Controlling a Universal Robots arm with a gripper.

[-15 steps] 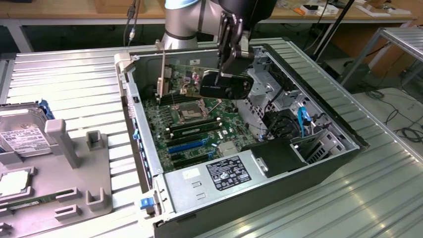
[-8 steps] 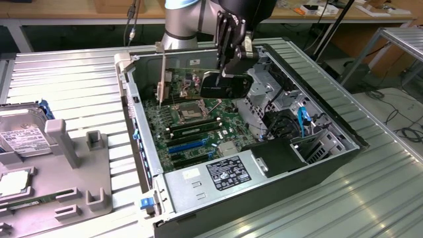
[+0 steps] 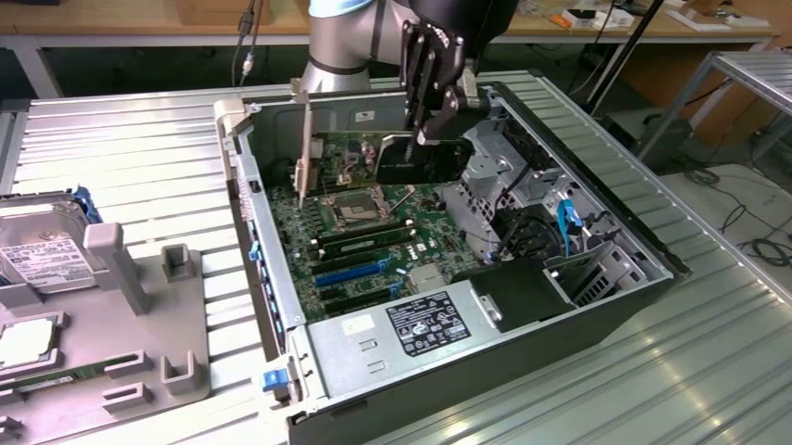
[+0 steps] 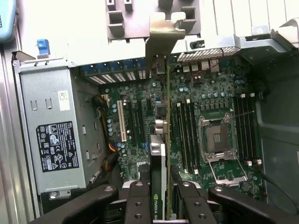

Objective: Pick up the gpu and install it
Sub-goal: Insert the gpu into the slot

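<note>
On a ribbed metal table [image 3: 124, 158], the tool [image 3: 429, 130] grips the gpu [image 4: 158, 154] upright over the open computer case [image 3: 644, 250].

You have the black-fingered gripper [image 3: 425, 130] clamped on the thin, dark rectangular gpu card [image 3: 356, 116]. The card stands on edge, silver bracket toward the exterior view's left, over the green motherboard [image 3: 371, 218]. This sits inside the open black computer case [image 3: 644, 246] lying on the ribbed metal table [image 3: 136, 148].
</note>
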